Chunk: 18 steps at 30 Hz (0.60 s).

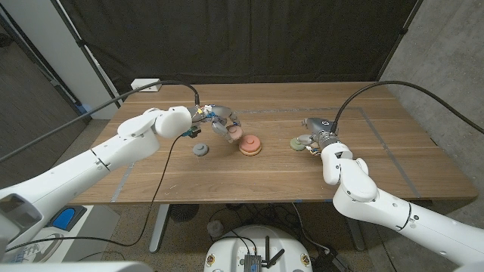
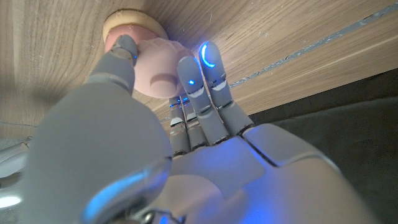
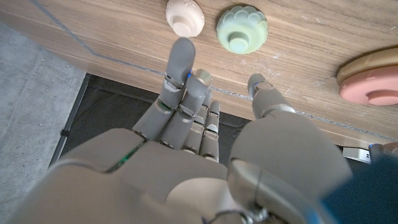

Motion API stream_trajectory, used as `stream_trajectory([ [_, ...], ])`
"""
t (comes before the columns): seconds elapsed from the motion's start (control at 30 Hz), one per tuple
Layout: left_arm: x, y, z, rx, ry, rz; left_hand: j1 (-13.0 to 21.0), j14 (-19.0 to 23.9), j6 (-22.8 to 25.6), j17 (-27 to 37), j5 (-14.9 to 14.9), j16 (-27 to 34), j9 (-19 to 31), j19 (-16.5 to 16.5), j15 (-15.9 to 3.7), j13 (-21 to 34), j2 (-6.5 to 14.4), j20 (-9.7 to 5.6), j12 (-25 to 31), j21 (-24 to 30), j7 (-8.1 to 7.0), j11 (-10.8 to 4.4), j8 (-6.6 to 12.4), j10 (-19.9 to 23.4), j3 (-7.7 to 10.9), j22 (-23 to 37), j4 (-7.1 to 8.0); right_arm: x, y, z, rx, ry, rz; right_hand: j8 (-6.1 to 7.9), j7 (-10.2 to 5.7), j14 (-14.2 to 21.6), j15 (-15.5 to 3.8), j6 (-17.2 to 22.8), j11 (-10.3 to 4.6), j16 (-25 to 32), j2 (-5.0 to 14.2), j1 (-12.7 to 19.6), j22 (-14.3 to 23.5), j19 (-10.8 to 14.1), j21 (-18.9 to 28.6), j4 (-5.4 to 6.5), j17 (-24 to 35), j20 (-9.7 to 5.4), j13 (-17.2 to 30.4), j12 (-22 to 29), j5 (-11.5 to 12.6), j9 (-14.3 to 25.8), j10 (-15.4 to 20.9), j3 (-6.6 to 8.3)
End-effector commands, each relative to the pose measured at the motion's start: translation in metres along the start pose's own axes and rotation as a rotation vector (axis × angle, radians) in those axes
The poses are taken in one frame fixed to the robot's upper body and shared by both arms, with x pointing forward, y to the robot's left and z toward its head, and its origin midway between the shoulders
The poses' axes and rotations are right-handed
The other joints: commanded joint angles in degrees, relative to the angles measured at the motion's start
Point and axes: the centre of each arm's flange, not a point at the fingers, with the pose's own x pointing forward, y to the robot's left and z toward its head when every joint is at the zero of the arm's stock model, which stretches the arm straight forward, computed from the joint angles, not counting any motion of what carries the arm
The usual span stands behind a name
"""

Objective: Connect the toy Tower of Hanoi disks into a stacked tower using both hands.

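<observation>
My left hand pinches a pale pink disk, scalloped at its rim with a round knob in the middle, held just above the wooden table near its middle. Right beside it sits the partial tower: a salmon-pink ring on a wider tan base, both smooth and matte. A small grey disk lies on the table toward the near edge from my left hand. Toward the right edge, a sage-green disk with fluted sides and a centre peg lies beside a cream one of the same shape. My right hand hangs over those two, fingers spread, holding nothing. The tabletop has a fine straight grain and a thin line of tape. I can read no writing anywhere.
</observation>
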Motion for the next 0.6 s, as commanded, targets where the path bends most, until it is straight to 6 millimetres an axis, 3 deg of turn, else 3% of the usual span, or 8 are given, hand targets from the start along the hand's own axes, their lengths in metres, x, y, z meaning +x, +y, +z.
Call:
stream_trajectory([
  [0.03, 0.015, -0.001, 0.012, 0.011, -0.05, -0.022, 0.2, 0.0, 0.6, 0.2, 0.2, 0.1, 1.0, -0.3, -3.13, 5.1, 0.9, -7.54, -0.3, 0.0, -0.4, -6.33, 0.19, 7.3, 0.3, 0.1, 0.29, -0.003, 0.0, -0.001, 0.014, 0.006, -0.002, 0.04, 0.09, 0.6, -1.17, 0.4, -0.08, 0.3, 0.45, 0.2, 0.3, 0.3, 0.0, 0.13, 0.4, -2.99, 0.3, 0.1, 0.5, -0.1, 0.5, 0.34],
  [0.6, 0.039, -0.005, 0.024, 0.03, -0.073, -0.066, 0.2, -0.4, 0.7, -0.4, 0.1, -0.4, 1.1, -0.5, -3.14, 5.2, 0.9, -7.53, -0.8, 0.0, -0.46, -6.2, 0.08, 7.5, 0.16, 0.2, 0.3, -0.003, -0.003, -0.004, 0.018, 0.011, -0.009, -0.04, 0.2, 0.6, -1.18, 0.4, -0.01, 0.3, 0.46, 0.1, 0.2, 0.1, -0.1, 0.09, 0.3, -2.99, 0.3, 0.1, 0.5, -0.1, 0.5, 0.48],
])
